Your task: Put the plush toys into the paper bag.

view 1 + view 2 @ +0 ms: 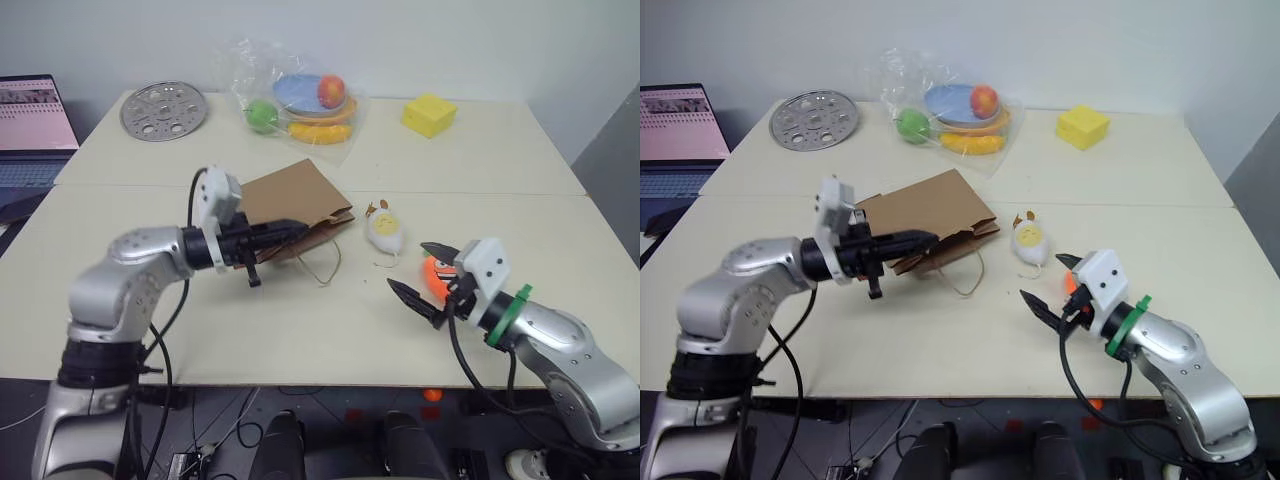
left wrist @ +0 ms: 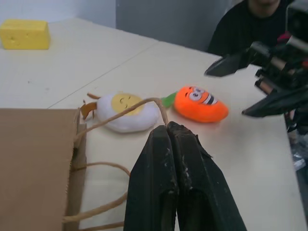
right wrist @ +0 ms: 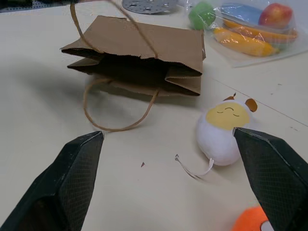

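The brown paper bag [image 1: 295, 205] lies on its side at the table's middle, its mouth toward the toys. My left gripper [image 1: 300, 232] is shut on the bag's upper cord handle [image 2: 122, 113] and holds it raised off the table, while the lower handle [image 3: 115, 126] lies on the tabletop. Just right of the bag's mouth rests the white-and-yellow egg chick [image 1: 385, 230]. The orange carrot plush [image 1: 437, 275] lies closer to the front edge. My right gripper [image 1: 410, 267] stands open over the carrot, touching neither toy.
At the back sits a clear plastic bag [image 1: 300, 100] with shiny fruit and a blue plate. A yellow foam cube [image 1: 429, 114] is at the back right, a perforated metal disc [image 1: 163, 110] at the back left, and a laptop [image 1: 30, 125] at the far left. A person in black [image 2: 250, 29] sits beyond the right arm.
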Controlling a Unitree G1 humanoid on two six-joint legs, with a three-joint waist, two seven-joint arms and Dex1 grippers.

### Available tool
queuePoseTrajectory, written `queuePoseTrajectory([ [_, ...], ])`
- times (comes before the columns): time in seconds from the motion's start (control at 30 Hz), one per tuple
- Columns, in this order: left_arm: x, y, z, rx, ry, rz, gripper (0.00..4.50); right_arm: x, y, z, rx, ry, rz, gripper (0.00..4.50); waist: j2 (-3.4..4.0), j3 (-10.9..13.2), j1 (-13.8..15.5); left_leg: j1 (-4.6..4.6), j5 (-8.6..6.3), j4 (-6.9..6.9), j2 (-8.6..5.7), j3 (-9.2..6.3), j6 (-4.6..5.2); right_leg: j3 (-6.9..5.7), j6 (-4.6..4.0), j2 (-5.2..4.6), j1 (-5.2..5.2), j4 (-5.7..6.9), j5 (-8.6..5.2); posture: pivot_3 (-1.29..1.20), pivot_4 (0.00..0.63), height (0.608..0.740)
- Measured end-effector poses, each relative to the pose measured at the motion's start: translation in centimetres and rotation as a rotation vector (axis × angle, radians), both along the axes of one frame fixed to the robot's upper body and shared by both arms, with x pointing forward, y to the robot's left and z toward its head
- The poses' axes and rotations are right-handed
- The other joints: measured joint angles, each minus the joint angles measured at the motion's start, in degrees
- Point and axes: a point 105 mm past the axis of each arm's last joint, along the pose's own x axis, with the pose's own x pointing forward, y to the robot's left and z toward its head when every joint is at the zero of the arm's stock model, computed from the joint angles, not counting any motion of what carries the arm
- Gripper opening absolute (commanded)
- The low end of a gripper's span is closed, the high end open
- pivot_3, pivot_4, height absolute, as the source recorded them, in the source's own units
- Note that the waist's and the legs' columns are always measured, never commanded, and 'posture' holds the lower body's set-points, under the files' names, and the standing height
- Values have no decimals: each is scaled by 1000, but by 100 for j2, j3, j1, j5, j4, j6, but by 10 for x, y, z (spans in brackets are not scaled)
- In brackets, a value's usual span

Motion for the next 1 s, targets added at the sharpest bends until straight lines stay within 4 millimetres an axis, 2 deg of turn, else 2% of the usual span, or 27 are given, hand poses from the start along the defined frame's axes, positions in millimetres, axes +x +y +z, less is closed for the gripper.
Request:
queuePoseTrajectory([
  [0.1,2,4,17,-15,3,-22,0,12,19,6,73,-7,20,3882,0,0,-44,0,0,-2,0,1,0,1,1,0,-1,0,1,0,150,740],
  [0.27,3,5,18,-24,41,-45,0,27,59,16,158,4,76,2031,0,1,-111,-1,0,-14,0,-8,0,-5,-6,1,-10,16,6,0,150,740],
  [0.43,4,4,24,-31,40,-60,0,51,87,1,140,62,65,190,0,1,-122,-1,0,-15,0,-8,-1,-6,-8,1,-13,21,7,0,150,740],
  [0.47,4,4,25,-34,38,-62,0,58,93,-2,128,69,64,46,0,1,-123,-1,0,-14,0,-8,-1,-6,-8,1,-13,22,7,0,150,740],
  [0.67,3,5,28,-45,42,-65,0,80,120,-15,117,93,70,46,0,1,-127,0,0,-16,0,-9,-1,-7,-18,1,-15,25,13,0,150,740],
  [0.83,2,8,30,-44,42,-63,0,94,153,-15,130,91,81,46,0,2,-159,4,0,-19,1,-10,-1,-7,-19,2,-16,29,14,0,150,740],
  [0.9,2,8,32,-46,41,-66,0,99,163,-27,87,109,58,46,0,2,-179,5,0,-22,1,-10,-1,-7,-20,2,-15,30,14,0,150,740],
  [1.0,3,15,38,-54,33,-41,0,100,165,-57,12,169,33,46,-4,6,-164,1,0,-23,1,-14,-1,-11,-19,2,-17,29,15,0,150,740],
])
